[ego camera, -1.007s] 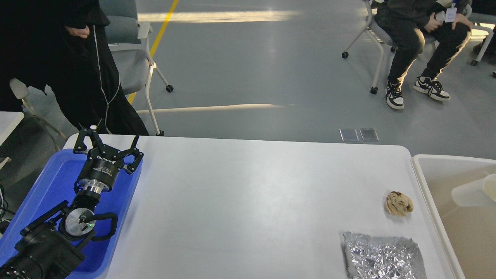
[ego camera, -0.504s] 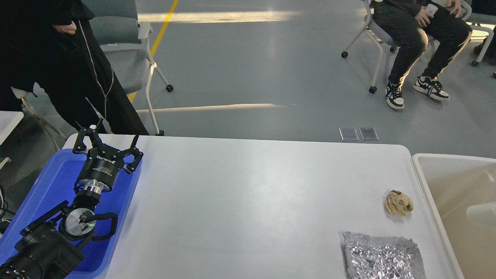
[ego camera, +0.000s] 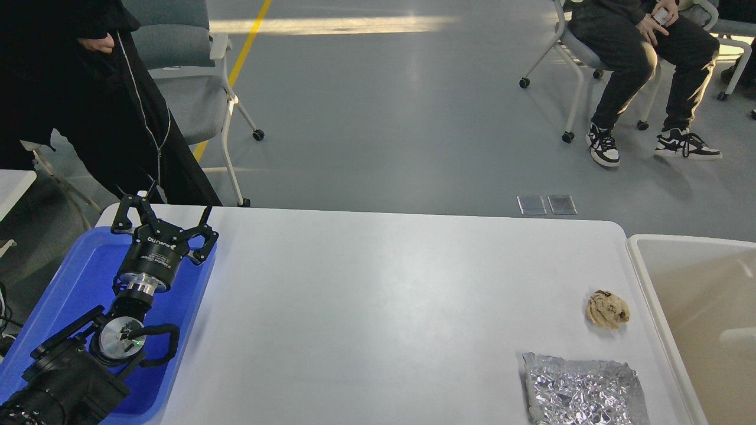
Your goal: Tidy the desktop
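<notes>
- Distance is what the coming move turns on: our left gripper hangs over the far end of the blue plastic tray at the left edge of the large smooth white rectangular desktop, while the litter lies well apart from it, near the right edge.
- Our left gripper's two black fingers are spread wide with nothing between them, pointing away from us toward the far side of the table.
- Two things sit on the desktop: a small crumpled tan paper ball and, nearer to us, a flat sheet of crinkled silver foil that runs past the bottom of the view.
- Both lie to the right of the left gripper and closer to our body, with the whole bare width of the white top between.
- The foil's long axis runs left to right, roughly parallel to the near table edge; the paper ball has no clear long axis.
- A cream-white shallow bin stands just beside the desktop's right edge, close to both scraps.
- Our right arm is out of view, yet we judge it the nearer one, since the scraps lie on its side.
</notes>
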Action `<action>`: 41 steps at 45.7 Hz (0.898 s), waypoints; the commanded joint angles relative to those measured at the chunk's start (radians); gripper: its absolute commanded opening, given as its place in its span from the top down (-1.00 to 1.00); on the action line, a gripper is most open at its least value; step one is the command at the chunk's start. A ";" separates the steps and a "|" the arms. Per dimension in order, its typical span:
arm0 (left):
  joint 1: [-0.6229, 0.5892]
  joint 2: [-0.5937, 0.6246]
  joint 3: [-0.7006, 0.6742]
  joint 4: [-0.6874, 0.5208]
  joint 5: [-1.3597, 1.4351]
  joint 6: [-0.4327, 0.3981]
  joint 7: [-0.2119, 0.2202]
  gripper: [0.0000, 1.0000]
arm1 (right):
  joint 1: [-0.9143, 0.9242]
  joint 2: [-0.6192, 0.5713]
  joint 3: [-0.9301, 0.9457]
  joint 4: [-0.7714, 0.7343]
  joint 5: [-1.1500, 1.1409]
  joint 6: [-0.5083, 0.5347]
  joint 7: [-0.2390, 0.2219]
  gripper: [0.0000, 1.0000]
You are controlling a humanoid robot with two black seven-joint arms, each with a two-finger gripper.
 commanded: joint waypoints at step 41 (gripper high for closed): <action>0.000 -0.001 0.000 0.000 0.000 0.001 0.000 -1.00 | 0.046 0.016 -0.005 -0.048 0.007 0.049 -0.007 -1.00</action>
